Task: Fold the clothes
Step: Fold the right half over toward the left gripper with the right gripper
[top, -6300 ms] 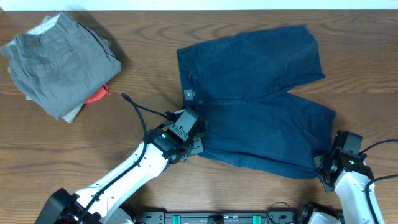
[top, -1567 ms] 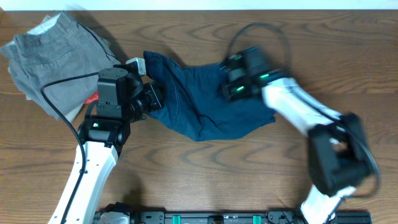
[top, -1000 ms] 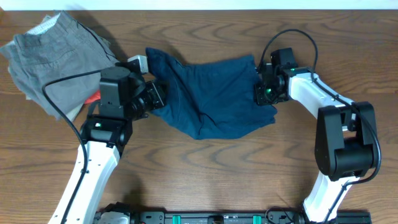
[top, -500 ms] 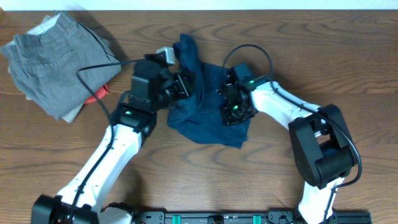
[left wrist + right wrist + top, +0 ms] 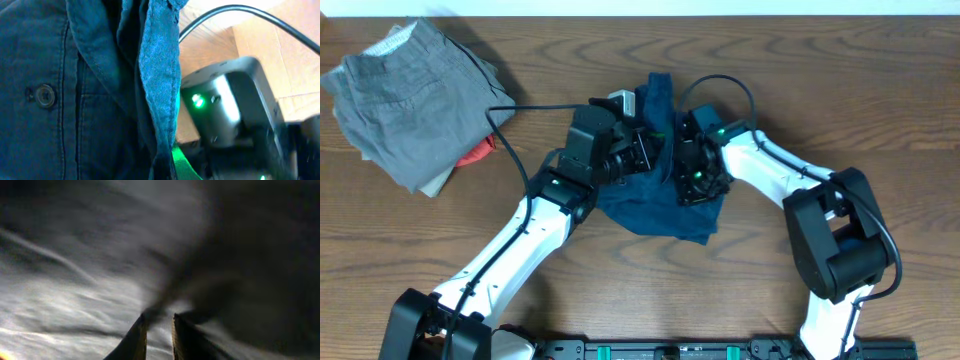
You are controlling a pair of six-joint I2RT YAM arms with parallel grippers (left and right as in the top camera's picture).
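The dark navy shorts (image 5: 662,215) lie bunched in a narrow heap at the table's middle, one end lifted at the top (image 5: 658,90). My left gripper (image 5: 645,150) presses in from the left and is shut on a fold of the shorts. My right gripper (image 5: 688,180) is close beside it on the right, opening on the cloth. In the left wrist view the shorts (image 5: 60,75) show a button and seams, and the cloth runs down into my left gripper (image 5: 167,167). The right wrist view is blurred: the right gripper's fingers are parting over dark cloth (image 5: 250,255).
A folded grey-khaki pair of shorts (image 5: 410,100) lies at the far left, with a small orange-red garment (image 5: 478,153) peeking out under it. The right arm's housing (image 5: 230,100) fills the lower right of the left wrist view, very close. The brown wooden table (image 5: 880,110) shows around the heap.
My left gripper has moved right toward the right gripper, only the left still holding the shorts. The shorts have gone from spread flat to a narrow bunched heap between them.
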